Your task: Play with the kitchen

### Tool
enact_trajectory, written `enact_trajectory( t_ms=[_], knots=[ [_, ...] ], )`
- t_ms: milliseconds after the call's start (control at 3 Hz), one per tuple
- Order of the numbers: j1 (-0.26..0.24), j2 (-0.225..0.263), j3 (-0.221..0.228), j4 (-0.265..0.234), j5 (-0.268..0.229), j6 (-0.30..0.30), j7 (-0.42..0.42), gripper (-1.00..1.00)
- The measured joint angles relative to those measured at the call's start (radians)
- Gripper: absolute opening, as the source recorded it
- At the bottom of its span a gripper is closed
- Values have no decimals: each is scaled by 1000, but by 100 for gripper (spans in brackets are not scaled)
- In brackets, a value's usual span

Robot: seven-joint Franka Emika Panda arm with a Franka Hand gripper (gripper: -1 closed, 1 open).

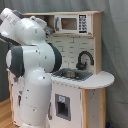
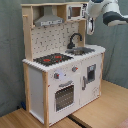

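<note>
Standing upright on a wooden floor (image 2: 95,107), the kitchen (image 2: 62,65) has its long side running along the counter, from the black stovetop (image 2: 52,59) to the sink (image 2: 82,50). In the second exterior view its front with the oven door (image 2: 64,95) turns toward the camera and slightly to the second exterior view's right. No writing can be read on it. A grey curtain (image 2: 10,55) hangs behind. The gripper (image 2: 90,24) hangs above the sink, beside the microwave (image 2: 75,11); whether its jaws are released or clenched, I cannot tell.
</note>
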Motion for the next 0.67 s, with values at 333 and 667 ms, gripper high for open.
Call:
enact_trajectory(
  t_ms=[333, 667],
  knots=[
    [0, 38, -37, -19, 72, -4, 71, 100],
    [0, 72, -63, -53, 124, -3, 142, 100]
  ],
)
